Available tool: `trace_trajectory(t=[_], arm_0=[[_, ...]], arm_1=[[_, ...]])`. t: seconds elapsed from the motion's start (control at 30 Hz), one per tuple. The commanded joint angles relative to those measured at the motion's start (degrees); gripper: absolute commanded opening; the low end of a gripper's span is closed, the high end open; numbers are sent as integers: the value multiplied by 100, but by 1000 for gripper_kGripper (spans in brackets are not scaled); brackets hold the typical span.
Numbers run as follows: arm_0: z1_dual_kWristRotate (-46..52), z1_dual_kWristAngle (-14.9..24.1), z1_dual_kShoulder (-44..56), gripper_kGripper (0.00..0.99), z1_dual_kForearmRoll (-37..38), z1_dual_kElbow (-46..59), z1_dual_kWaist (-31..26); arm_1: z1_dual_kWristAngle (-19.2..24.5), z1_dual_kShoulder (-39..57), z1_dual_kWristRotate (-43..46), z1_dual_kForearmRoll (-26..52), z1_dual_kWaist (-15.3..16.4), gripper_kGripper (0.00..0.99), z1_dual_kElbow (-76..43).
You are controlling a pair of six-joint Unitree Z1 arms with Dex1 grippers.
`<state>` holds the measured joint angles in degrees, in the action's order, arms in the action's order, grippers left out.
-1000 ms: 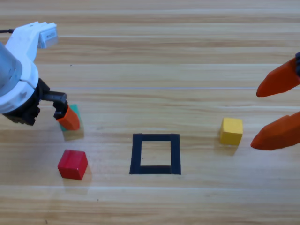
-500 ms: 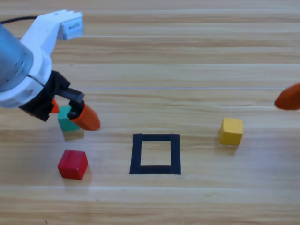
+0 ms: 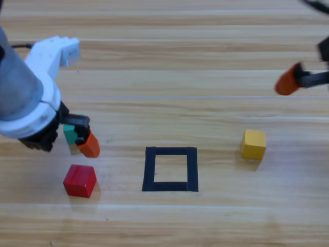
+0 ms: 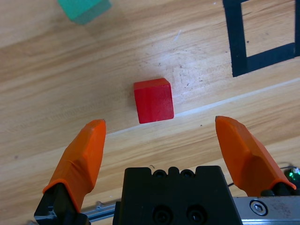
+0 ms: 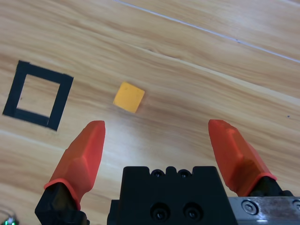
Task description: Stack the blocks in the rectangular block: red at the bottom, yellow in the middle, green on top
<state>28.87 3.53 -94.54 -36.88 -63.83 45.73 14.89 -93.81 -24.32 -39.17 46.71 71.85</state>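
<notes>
The red cube (image 3: 79, 180) lies at the front left of the table, left of the black tape square (image 3: 150, 169). My left gripper (image 3: 77, 141) hovers just behind it, open and holding nothing. In the left wrist view the red cube (image 4: 153, 100) sits ahead of the open left gripper (image 4: 160, 123), centred between its jaws. The green cube (image 3: 68, 133) peeks out beside the left arm; its corner (image 4: 84, 8) shows at that view's top. The yellow cube (image 3: 254, 143) rests right of the square. My right gripper (image 3: 295, 80) hangs open at the far right, well above the yellow cube (image 5: 129, 97).
The tape square (image 4: 234, 42) has bare wood inside it, as the right wrist view (image 5: 60, 101) also shows. The wooden table (image 3: 169, 62) shows nothing but the three cubes and the tape.
The left gripper has swung back left and toward the front, ending nearer the red cube. The right gripper moved toward the back left. No cube has moved.
</notes>
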Motion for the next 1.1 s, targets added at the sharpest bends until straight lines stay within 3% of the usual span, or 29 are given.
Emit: trace_trajectory(t=[0.03,0.2,0.43,0.63,0.73,0.97,1.1], arm_0=[[383,113,-434,989,-56,160,173],[611,253,-750,974,-56,178,384],[725,411,-1110,973,23,204,551],[699,429,-1216,969,515,547,551],[699,482,-1339,960,761,687,551],[699,587,-1638,931,1007,714,551],[682,622,-1752,862,1122,705,551]], arm_1=[[286,-1377,-495,32,-320,983,479],[128,-1948,-1216,32,-346,985,795],[-690,-2731,-1664,32,-355,979,988],[-734,-3144,-1892,32,-417,977,1015],[-760,-3276,-1892,32,-426,919,1024],[-830,-3425,-1848,32,-426,721,1076],[-901,-3425,-1796,32,-434,273,1155]])
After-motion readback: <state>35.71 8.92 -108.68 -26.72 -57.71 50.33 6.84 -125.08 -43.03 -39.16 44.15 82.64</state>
